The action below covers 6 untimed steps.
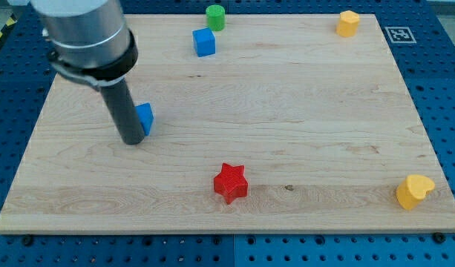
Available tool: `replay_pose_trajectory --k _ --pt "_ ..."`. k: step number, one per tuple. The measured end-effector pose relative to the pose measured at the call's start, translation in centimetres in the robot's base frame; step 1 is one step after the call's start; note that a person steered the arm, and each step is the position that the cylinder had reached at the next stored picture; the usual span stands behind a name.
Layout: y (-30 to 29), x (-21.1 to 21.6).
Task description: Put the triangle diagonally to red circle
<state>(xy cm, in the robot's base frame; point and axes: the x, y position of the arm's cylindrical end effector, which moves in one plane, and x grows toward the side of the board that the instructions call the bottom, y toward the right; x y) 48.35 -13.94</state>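
My tip (132, 140), a bare rod grasping nothing, touches the blue triangle (145, 118) just to its right. No red circle shows, only a red star (231, 182); I judge pushing comes next.

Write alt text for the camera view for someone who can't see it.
My tip touches the left side of a blue block, partly hidden, on a wooden board. Elsewhere: blue cube, green cylinder, red star, two yellow blocks.

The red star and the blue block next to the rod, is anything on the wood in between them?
No. In the camera view, only bare board lies between the red star and the blue block beside my tip.
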Motion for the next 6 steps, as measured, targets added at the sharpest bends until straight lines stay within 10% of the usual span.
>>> replay_pose_trajectory --k 6 --pt "0.3 -4.0"
